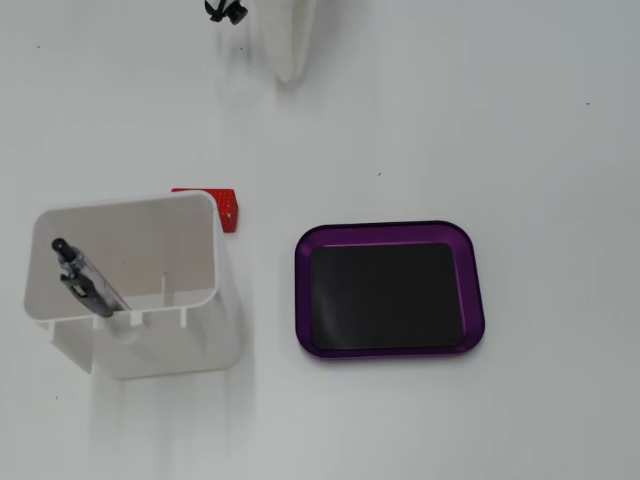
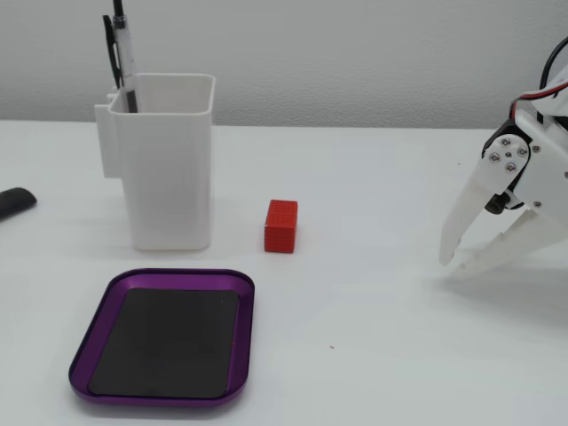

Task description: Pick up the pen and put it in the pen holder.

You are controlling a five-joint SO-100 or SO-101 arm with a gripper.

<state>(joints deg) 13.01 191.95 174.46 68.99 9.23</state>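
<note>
The pen [image 1: 88, 282] stands tilted inside the pen holder [image 1: 215, 250], a tall white box, leaning in its left corner. In the side-on fixed view the pen's [image 2: 122, 53] black clip end sticks up above the rim of the pen holder [image 2: 169, 169]. My white gripper [image 2: 450, 267] hovers just over the table far to the right. Its fingertips are together and hold nothing. From above, only the gripper's tip [image 1: 290, 70] shows at the top edge.
A small red block [image 2: 281, 225] sits on the table just right of the holder, also visible from above as the red block [image 1: 225, 205]. A flat purple tray [image 2: 244, 337] with a black centre lies in front. A dark object [image 2: 13, 201] pokes in at the left edge.
</note>
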